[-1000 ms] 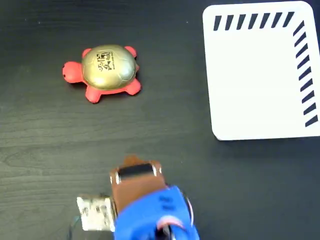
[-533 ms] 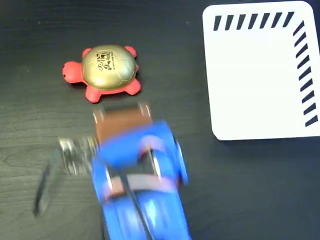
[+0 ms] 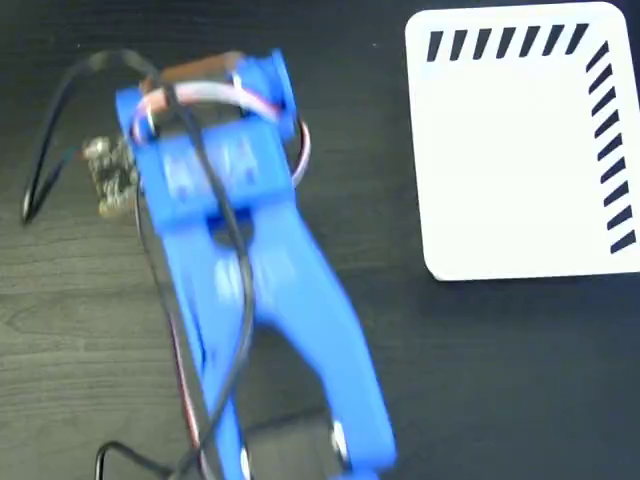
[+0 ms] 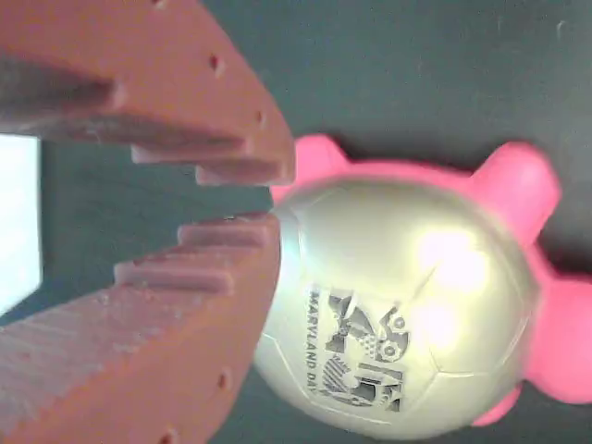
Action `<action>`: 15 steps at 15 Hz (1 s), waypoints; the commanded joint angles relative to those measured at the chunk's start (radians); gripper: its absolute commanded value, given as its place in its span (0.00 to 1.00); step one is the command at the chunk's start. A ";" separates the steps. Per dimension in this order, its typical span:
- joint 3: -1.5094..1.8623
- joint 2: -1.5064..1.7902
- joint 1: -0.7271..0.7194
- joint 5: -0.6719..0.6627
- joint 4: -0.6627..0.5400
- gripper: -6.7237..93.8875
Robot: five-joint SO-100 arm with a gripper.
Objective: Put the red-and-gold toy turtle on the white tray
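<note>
The wrist view is filled by the red-and-gold toy turtle (image 4: 398,305): a shiny gold shell with a black logo, and pink-red legs around it. My gripper (image 4: 280,196) has brown toothed fingers (image 4: 139,74) that reach in from the left. Their tips sit right at the shell's left edge, a narrow gap apart, with nothing between them. In the fixed view the blue arm (image 3: 230,230) covers the turtle completely. The white tray (image 3: 510,150), with black stripes along two edges, lies at the upper right, and a white sliver of the tray (image 4: 18,222) shows at the left edge of the wrist view.
The table is dark wood grain (image 3: 480,380). A small circuit board (image 3: 105,170) and black cables (image 3: 50,130) hang off the arm's left side in the fixed view.
The arm has swung up from the bottom edge across the table and now sits over the turtle, hiding it in the fixed view. The turtle and tray have not moved.
</note>
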 commanded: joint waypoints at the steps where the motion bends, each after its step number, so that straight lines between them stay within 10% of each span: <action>1: -0.100 -0.031 0.018 -0.026 -0.014 0.06; 6: -0.133 -0.092 0.037 -0.031 -0.008 0.14; 15: -0.153 -0.094 0.020 -0.049 0.106 0.63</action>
